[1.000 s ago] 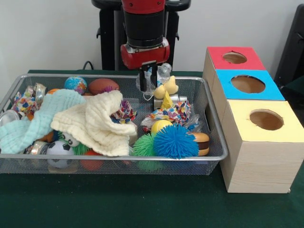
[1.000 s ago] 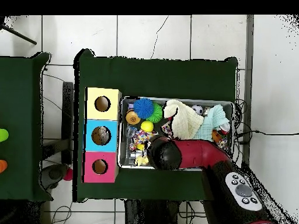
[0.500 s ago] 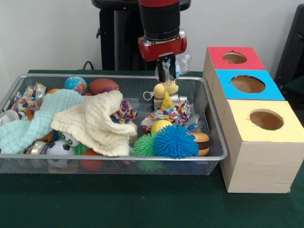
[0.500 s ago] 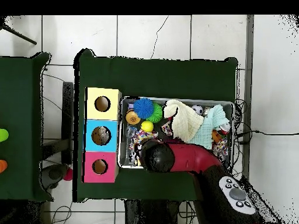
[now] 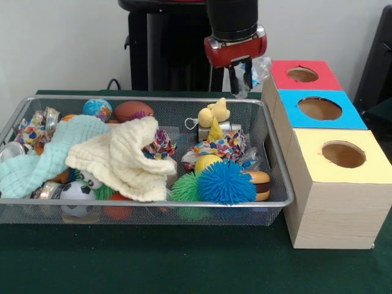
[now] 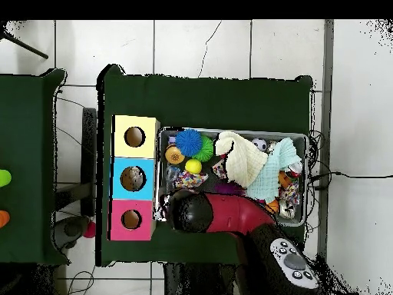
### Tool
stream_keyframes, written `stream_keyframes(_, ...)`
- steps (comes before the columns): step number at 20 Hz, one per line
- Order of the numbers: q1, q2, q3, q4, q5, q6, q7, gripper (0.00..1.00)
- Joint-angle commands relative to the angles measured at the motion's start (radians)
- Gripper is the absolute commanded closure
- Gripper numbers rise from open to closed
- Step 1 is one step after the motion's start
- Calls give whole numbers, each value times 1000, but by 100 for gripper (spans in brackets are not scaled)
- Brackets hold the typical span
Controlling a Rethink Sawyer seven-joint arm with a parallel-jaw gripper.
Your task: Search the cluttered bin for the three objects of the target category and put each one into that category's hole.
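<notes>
My gripper [image 5: 241,78] hangs high above the bin's far right corner, just left of the red box [image 5: 326,78]. It is shut on a crumpled clear plastic piece [image 5: 258,66] that bulges out beside the fingers. In the overhead view the arm's red and black head [image 6: 192,213] covers the gripper; a scrap of the plastic [image 6: 162,209] shows between it and the red box [image 6: 117,220]. The wire mesh bin [image 5: 153,203] holds yellow ducks [image 5: 214,114], a blue spiky ball [image 5: 225,182], a green spiky ball [image 5: 185,187], a toy burger [image 5: 260,184], cloths and balls.
The blue box [image 5: 351,119] and the yellow box [image 5: 312,144] stand in a row with the red one, right of the bin, each with a round hole on top. A cream cloth [image 5: 125,158] and a mint cloth [image 5: 43,158] cover the bin's left half.
The gripper has risen out of the bin and moved right toward the red box, carrying the clear plastic piece with it. The ducks stay in the bin.
</notes>
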Motion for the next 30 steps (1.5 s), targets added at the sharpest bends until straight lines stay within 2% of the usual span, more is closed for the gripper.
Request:
stream_keyframes(1, 47, -35, -18, 97, 135, -30, 323, 100)
stream_keyframes(6, 80, -42, -26, 138, 190, -90, 340, 100)
stream_keyframes(12, 85, -24, -21, 180, 242, -158, 336, 100)
stream_keyframes(20, 140, 29, -94, 166, 220, -248, 315, 100)
stream_keyframes(25, 145, 55, -76, 177, 231, -320, 331, 100)
stream_keyframes(30, 151, 27, -71, 205, 256, -321, 345, 100)
